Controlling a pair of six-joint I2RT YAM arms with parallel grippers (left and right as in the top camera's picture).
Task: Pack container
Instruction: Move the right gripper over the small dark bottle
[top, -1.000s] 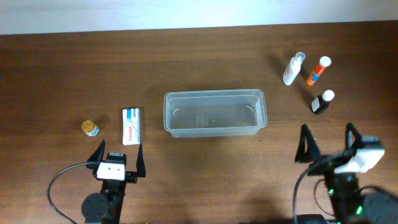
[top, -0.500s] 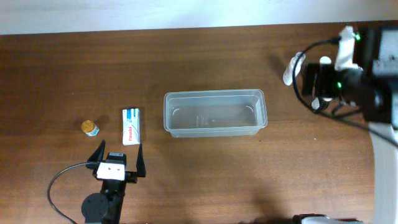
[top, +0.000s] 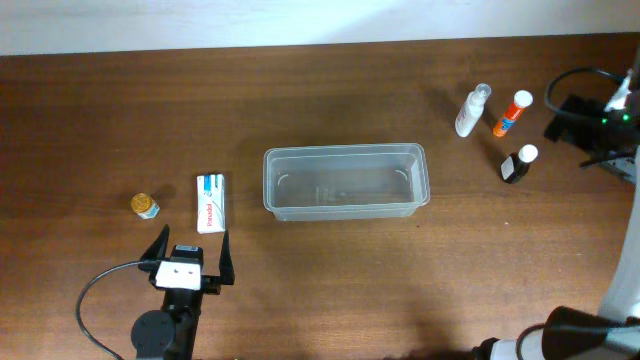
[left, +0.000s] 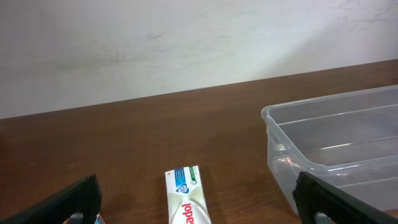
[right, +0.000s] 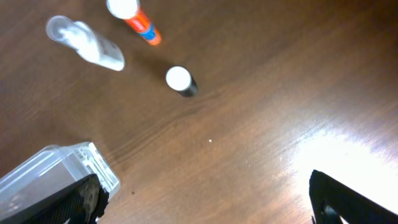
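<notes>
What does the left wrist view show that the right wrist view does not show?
Only the left wrist view shows the box and the wall. Only the right wrist view shows the clear bottle, the orange bottle and the black bottle. Both show the container and the table.

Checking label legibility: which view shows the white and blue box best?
Overhead: the whole box lies flat in frame, left of the container. The left wrist view shows only its far end, the rest cut off. The right wrist view does not show it.
</notes>
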